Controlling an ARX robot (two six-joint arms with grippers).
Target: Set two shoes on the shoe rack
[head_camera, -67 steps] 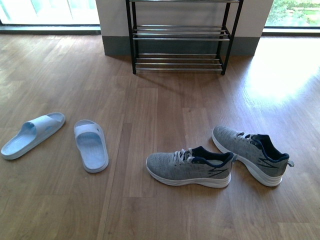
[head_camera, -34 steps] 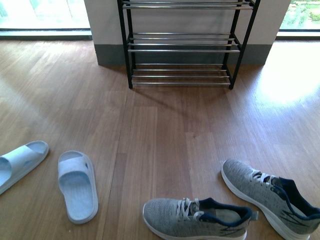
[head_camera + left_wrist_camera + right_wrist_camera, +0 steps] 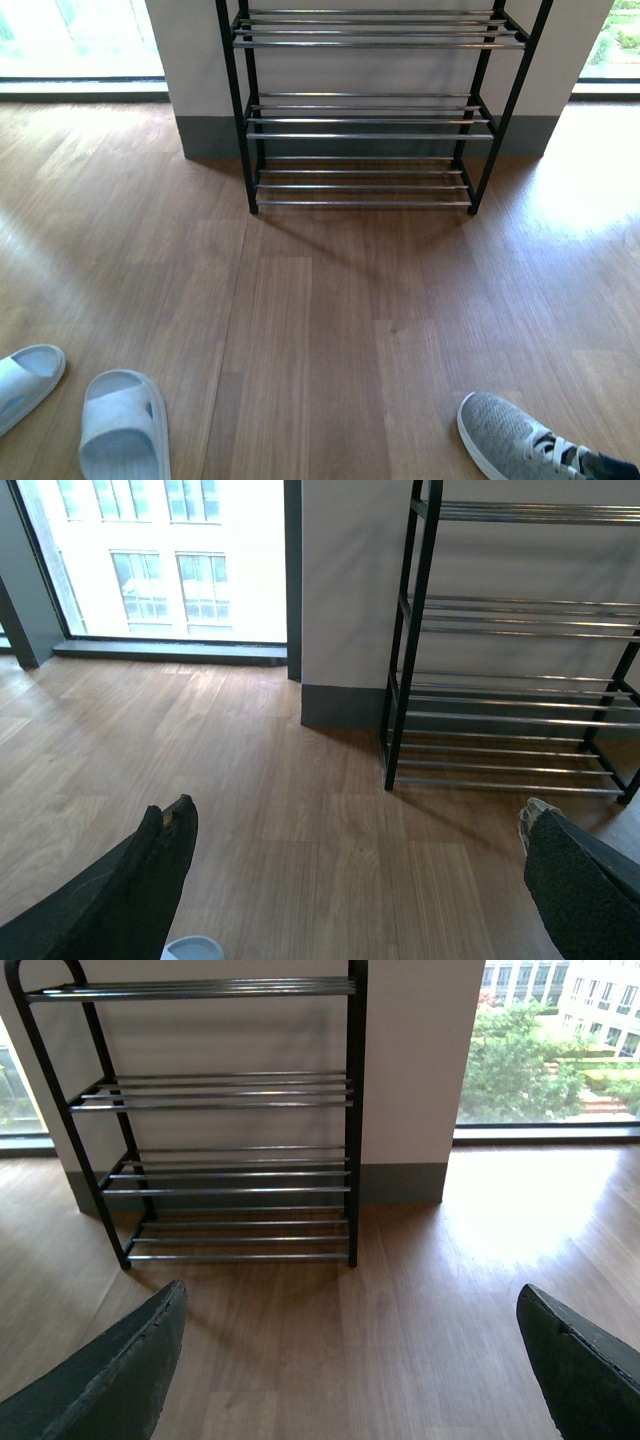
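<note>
The left tool (image 3: 355, 815) and right tool (image 3: 352, 1300) gape wide, empty, facing the shoe rack (image 3: 362, 120); pale-blue sandals (image 3: 122, 425) and a grey sneaker (image 3: 530, 445) lie nearer.

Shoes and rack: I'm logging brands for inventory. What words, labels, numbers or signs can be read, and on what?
None can be read. The grey sneaker, mostly cut off by the frame edge, the pale-blue sandal, its mate and the shoe rack show no lettering in any view.
</note>
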